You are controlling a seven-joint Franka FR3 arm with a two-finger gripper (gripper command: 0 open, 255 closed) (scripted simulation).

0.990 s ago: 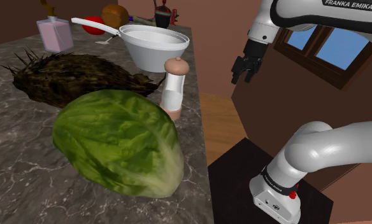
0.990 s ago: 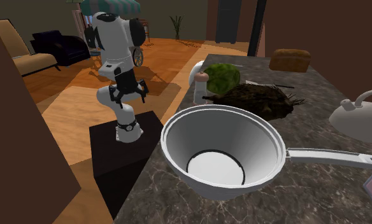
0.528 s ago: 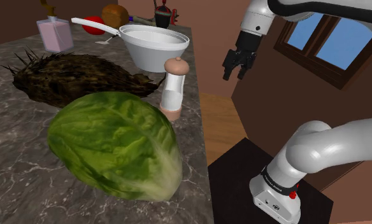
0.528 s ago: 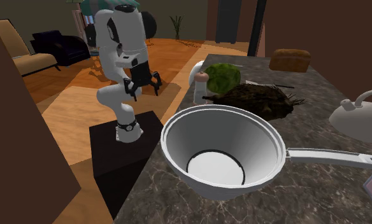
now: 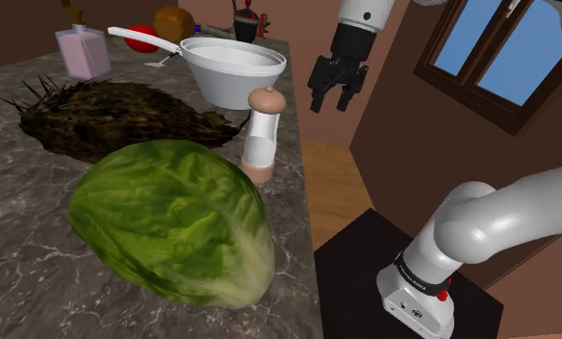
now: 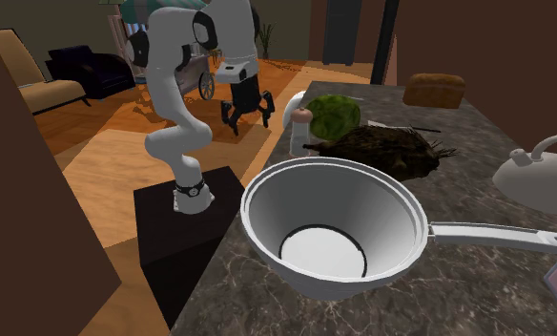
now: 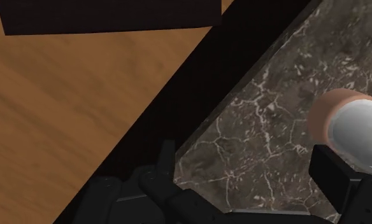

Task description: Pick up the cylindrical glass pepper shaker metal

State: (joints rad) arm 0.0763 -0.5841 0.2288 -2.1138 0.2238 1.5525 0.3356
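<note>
Hovering my gripper [image 5: 329, 104] in the air off the bench [image 5: 19, 279] edge, fingers spread wide, nothing between them.

Copy. Where's the pepper shaker [image 5: 261, 135]?

Standing upright at the bench edge, just beside the lettuce [image 5: 173, 217], below my gripper and off to one side.

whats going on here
A robot arm is set to pick up the shaker, but the pick has not been made. The gripper hangs open and empty in the air off the counter's edge, higher than the shaker and to its right in the shoulder view. The shaker stands upright near that edge, between the lettuce and the white pan, untouched.
</note>
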